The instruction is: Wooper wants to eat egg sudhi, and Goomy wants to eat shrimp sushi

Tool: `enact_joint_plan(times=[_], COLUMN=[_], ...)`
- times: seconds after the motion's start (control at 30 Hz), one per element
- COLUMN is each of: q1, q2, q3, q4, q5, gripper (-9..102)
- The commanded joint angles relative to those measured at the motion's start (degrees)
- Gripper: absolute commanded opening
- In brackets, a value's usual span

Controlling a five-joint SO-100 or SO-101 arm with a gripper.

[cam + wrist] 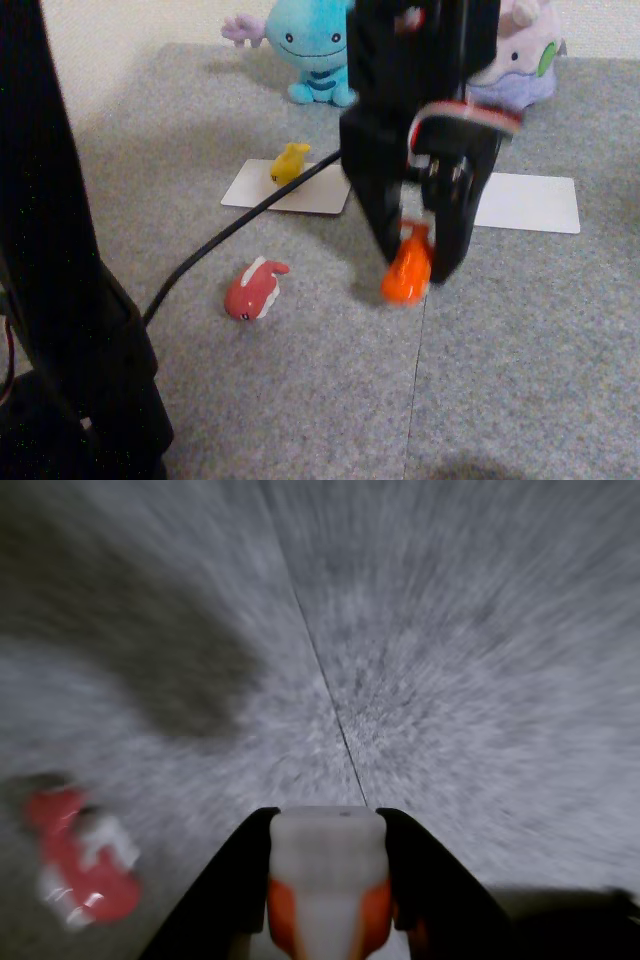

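Orange shrimp sushi (406,274) clamped between the fingers of the black gripper (418,262), low over the grey carpet (520,340).

Wrist view confirms the grip: the shrimp sushi (327,880), white base toward the camera, is pinched by a black finger on each side. Egg sudhi (289,162) lies on the white card (300,195) in front of Wooper (308,45). Goomy (522,55) sits at the back right, partly hidden by the arm, with a second white card (530,203) before it. Red-pink toy sushi (254,289) lies on the carpet left of the gripper, beside a black cable (235,228). Wrist view is motion-blurred.
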Motion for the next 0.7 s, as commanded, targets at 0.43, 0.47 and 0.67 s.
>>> enact_joint_plan(times=[0.43, 0.47, 0.67], q1=[-3.5, -3.7, -6.5], q2=[-31.8, -33.8, -41.8], q3=[-55.6, -57.9, -65.7], q4=[12.6, 12.6, 11.9], q5=[-4.2, -4.5, -4.4], gripper=[2, 2, 2])
